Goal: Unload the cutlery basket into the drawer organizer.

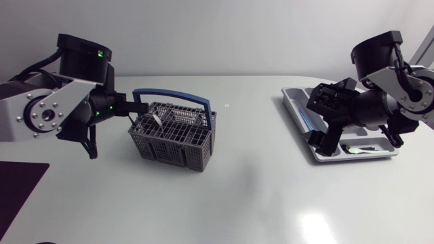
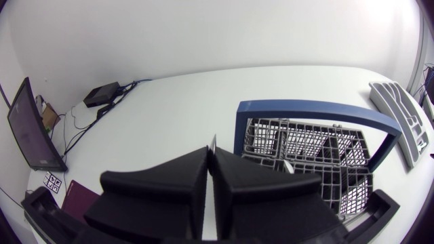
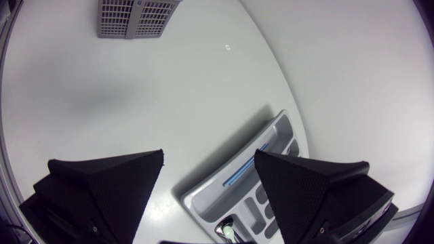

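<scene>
Left gripper (image 2: 211, 153) pinches thin utensil (image 2: 214, 138) over basket (image 2: 319, 146); right gripper (image 3: 209, 154) gapes above organizer (image 3: 280, 130).

Right arm (image 1: 369, 105) hides much of the drawer organizer (image 1: 293, 102). Thin metal piece (image 2: 213, 137) in left pincer (image 2: 211, 150): type indeterminable. Cutlery basket (image 3: 135, 17) cut off in right wrist view.

Cutlery basket (image 1: 173, 139) left, drawer organizer (image 1: 298, 108) far right under right pincer (image 3: 209, 156), cutlery piece (image 1: 156, 118) in left pincer (image 2: 211, 154) over basket
</scene>
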You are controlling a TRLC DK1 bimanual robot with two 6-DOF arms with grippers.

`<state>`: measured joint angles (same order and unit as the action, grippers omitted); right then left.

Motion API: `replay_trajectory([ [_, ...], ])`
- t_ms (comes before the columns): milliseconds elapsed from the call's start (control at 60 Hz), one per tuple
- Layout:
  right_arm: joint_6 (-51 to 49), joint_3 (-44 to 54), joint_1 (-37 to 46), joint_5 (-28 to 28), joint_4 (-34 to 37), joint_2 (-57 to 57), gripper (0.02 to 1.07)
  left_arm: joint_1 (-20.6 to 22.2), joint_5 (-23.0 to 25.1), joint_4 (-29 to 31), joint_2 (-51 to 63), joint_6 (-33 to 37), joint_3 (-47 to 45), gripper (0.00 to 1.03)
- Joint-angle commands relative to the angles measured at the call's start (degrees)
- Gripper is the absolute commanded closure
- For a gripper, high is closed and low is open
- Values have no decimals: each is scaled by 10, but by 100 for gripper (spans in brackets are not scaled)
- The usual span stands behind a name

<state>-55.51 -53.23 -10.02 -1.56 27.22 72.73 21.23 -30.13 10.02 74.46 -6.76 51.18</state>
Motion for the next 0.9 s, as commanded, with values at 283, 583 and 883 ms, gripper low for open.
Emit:
replay_trajectory([
  [283,44,9,-34,11,20,-33,11,20,-5,-9,-96,17,-39,99],
  [583,114,-35,-103,3,68,-65,11,21,67,-1,-174,11,-57,99],
  [883,218,-105,-207,-46,108,-56,12,-18,231,59,-214,-33,-41,99],
])
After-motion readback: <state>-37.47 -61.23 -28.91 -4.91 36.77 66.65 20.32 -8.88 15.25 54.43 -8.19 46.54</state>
